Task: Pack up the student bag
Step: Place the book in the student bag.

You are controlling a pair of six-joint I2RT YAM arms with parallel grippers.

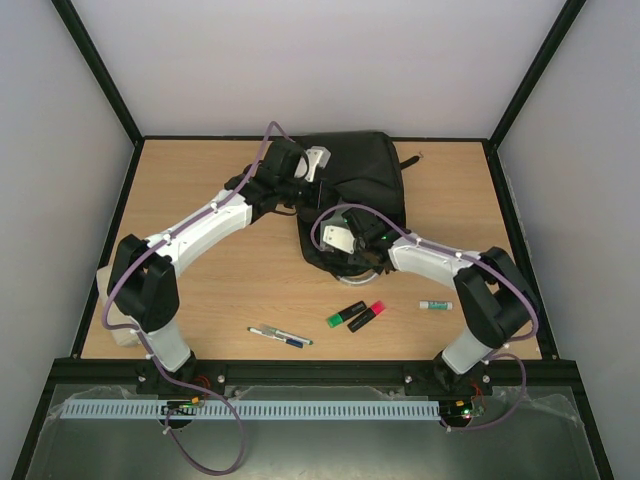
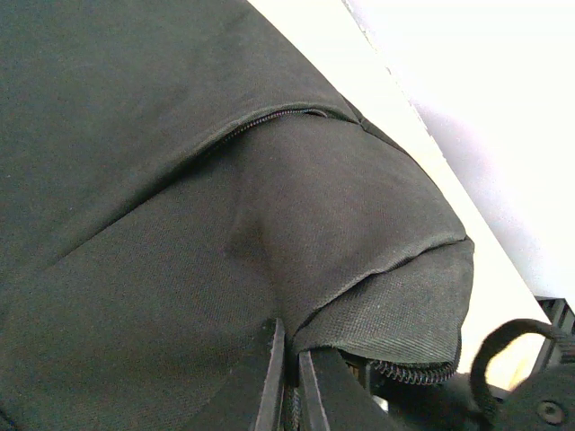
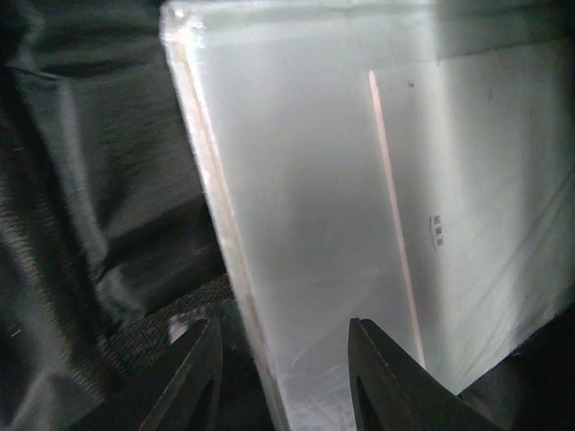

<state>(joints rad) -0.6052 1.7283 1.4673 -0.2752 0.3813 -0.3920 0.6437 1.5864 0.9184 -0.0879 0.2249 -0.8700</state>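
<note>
Wooden table (image 1: 230, 280) in a white-walled booth: black student bag (image 1: 370, 170) lying flat at the far centre, an arm on each end of it.

Left gripper (image 2: 289, 357) at the bag's far left corner, jaws pressed together on a fold of black fabric beside the zipper. Right gripper (image 3: 283, 332) at the bag's near end, jaws part spread to either side of a white wrapped pack (image 3: 359, 180) standing among the bag's dark folds; cannot tell whether they press on it. On the table nearer the arms' bases: green highlighter (image 1: 346, 314) just beside red highlighter (image 1: 367, 316), two pens (image 1: 280, 336) to their left, small white tube (image 1: 436, 305) to their right.
</note>
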